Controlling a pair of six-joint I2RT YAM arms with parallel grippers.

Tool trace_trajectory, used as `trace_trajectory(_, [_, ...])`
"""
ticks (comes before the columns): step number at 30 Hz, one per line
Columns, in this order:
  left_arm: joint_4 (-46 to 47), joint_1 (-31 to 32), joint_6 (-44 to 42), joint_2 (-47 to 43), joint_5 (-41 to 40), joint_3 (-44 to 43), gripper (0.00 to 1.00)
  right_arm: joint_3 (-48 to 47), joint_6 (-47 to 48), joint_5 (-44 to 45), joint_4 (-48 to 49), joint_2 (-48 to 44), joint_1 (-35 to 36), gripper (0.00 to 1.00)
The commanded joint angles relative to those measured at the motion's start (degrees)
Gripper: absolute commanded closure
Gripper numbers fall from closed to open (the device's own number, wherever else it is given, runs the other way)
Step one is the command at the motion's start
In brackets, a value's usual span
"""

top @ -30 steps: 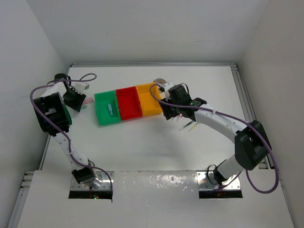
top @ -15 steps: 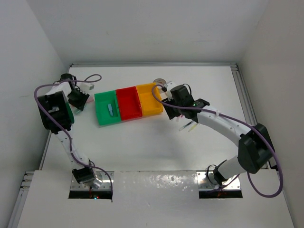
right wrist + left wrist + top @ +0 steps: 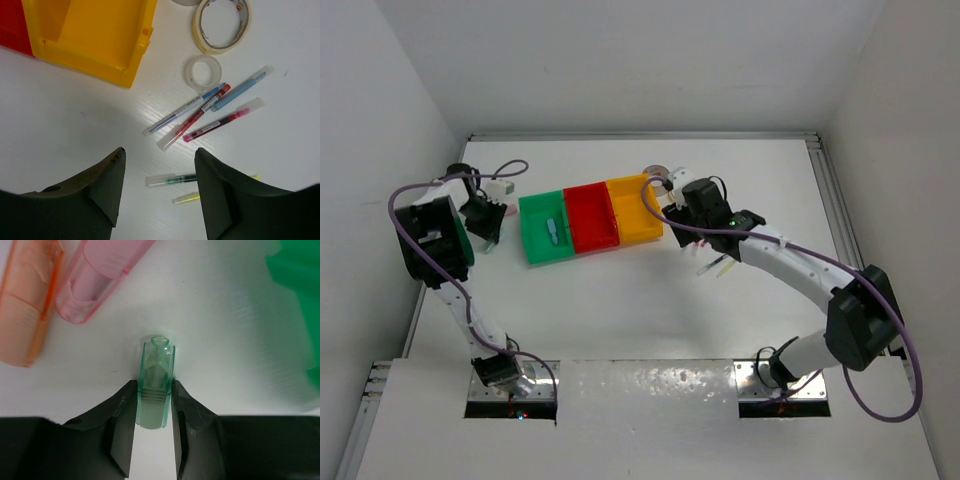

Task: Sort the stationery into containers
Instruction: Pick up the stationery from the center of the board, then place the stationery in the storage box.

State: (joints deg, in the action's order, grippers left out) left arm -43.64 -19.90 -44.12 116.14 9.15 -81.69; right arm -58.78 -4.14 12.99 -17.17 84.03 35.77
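Observation:
In the left wrist view a short translucent green block lies on the white table, and my left gripper has both fingers pressed against its sides. An orange block and a pink block lie just beyond it. From above, the left gripper is left of the green container, which holds a pale blue block. The red container and the yellow container adjoin it. My right gripper hangs open over several pens, a green one nearest.
A tan tape roll and a clear tape roll lie beside the yellow container's corner. Blue, red and dark pink pens fan out below them. The enclosure's left wall stands close to the left arm.
The left gripper has narrowed onto the green block and shifted slightly nearer the green container. The right arm has edged a little to the right, its jaws unchanged.

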Motion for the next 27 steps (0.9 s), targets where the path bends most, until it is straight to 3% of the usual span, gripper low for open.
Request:
trace_trajectory(1, [-2.8, -1.6, 13.1, -2.7, 8.3, -2.7, 1.00, 1.3, -1.0, 2.7, 4.2, -3.8, 0.2, 0.43])
trace_trajectory(5, [2.1, -3.8, 29.2, -12.4, 14.6, -5.6, 1.00, 4.0, -3.9, 4.1, 8.6, -5.5, 0.1, 0.44])
trace_trajectory(6, [3.9, -3.6, 35.4, -16.6, 16.7, -4.1, 1.00, 4.9, -4.6, 4.5, 9.2, -6.0, 0.2, 0.44])
trace_trajectory(9, [9.6, 0.5, 43.3, -24.1, 17.0, 0.7, 1.00, 5.6, -6.6, 7.2, 10.4, -6.2, 0.1, 0.45])
trace_trajectory(10, [10.4, 1.9, 23.1, -25.0, 17.1, 1.9, 1.00, 5.6, -7.5, 8.4, 10.6, -6.3, 0.0, 0.44])
trace_trajectory(11, [10.3, 3.3, 46.3, -25.6, 17.1, 3.1, 1.00, 5.9, -7.7, 9.0, 10.6, -6.4, 0.0, 0.45])
trace_trajectory(13, [9.9, 6.5, 50.2, -25.4, 16.9, 6.7, 1.00, 6.3, -8.4, 10.0, 10.6, -6.9, -0.1, 0.45])
trace_trajectory(17, [13.3, 10.3, 53.8, -25.1, 13.7, 14.1, 1.00, 8.2, -8.8, 10.9, 10.9, -8.4, -0.2, 0.44])
trace_trajectory(25, [18.3, 15.7, 53.4, -23.2, 6.1, 14.1, 1.00, 11.7, -9.8, 11.9, 11.5, -11.2, -0.2, 0.44])
trace_trajectory(26, [18.4, 16.1, 53.5, -23.0, 4.6, 14.2, 0.97, 12.1, -9.9, 12.0, 11.5, -11.9, -0.2, 0.44])
trace_trajectory(27, [18.3, 16.6, 53.3, -22.7, 4.2, 14.4, 0.87, 12.3, -9.9, 12.3, 11.5, -12.1, -0.2, 0.44])
